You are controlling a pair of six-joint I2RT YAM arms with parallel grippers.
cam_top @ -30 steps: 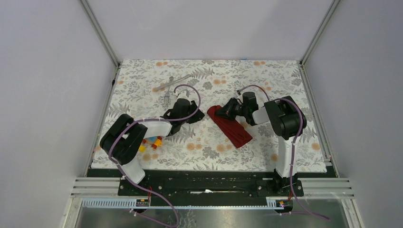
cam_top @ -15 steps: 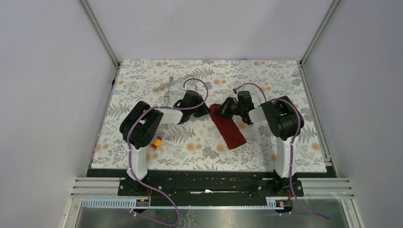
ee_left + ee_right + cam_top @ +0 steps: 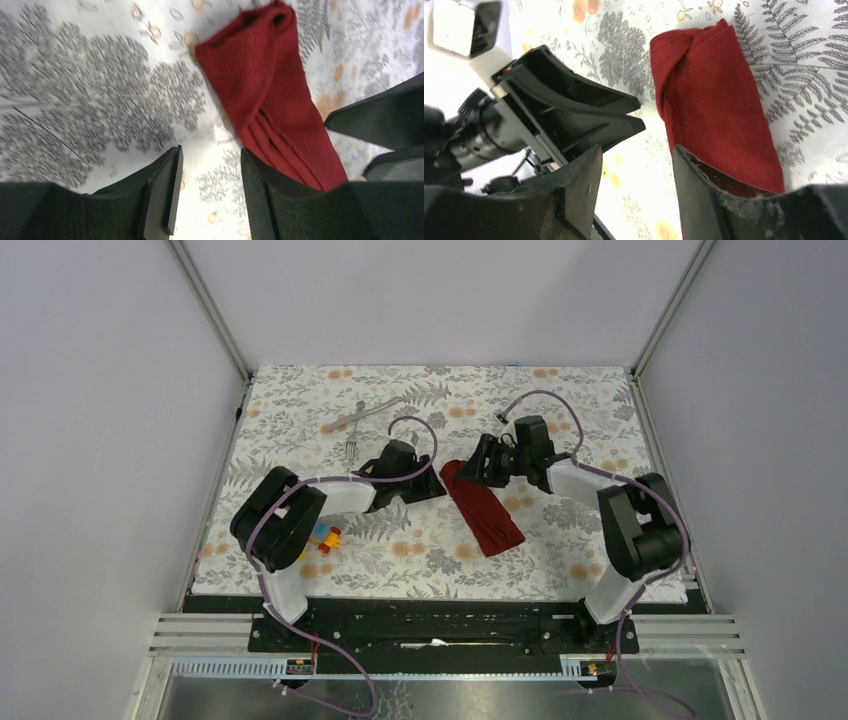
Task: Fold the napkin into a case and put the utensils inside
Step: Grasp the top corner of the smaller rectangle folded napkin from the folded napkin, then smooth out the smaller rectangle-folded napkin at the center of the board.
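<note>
Grey walls stand on three sides of a counter (image 3: 560, 550) that has a cloth with leaves and flowers on it. The dark red case (image 3: 485, 510) lies near the middle of the counter, a bit to the right. It is a long, thin, folded strip. It lies slanted, with its far end more to the left and its near end more to the right. In the left wrist view, soft folds run along it and its far end looks a little puffed up.

The left gripper (image 3: 428, 486) is low by the counter, just beside the far end of the case, on its left. Its two fingers (image 3: 162, 192) are apart, and only the counter shows between them. One finger is right by the edge of the red cloth, but I cannot tell if it touches.

The right gripper (image 3: 482, 462) is at the far end of the case on the other side. Its fingers (image 3: 581, 187) are apart too, and they hold nothing. The two grippers point at each other and are near.

The utensils (image 3: 362, 414) lie at the back left, well apart from the case. One is a fork (image 3: 352, 448), and another silver piece lies across its handle. Small bright toy blocks (image 3: 325, 537) lie at the front left.
</note>
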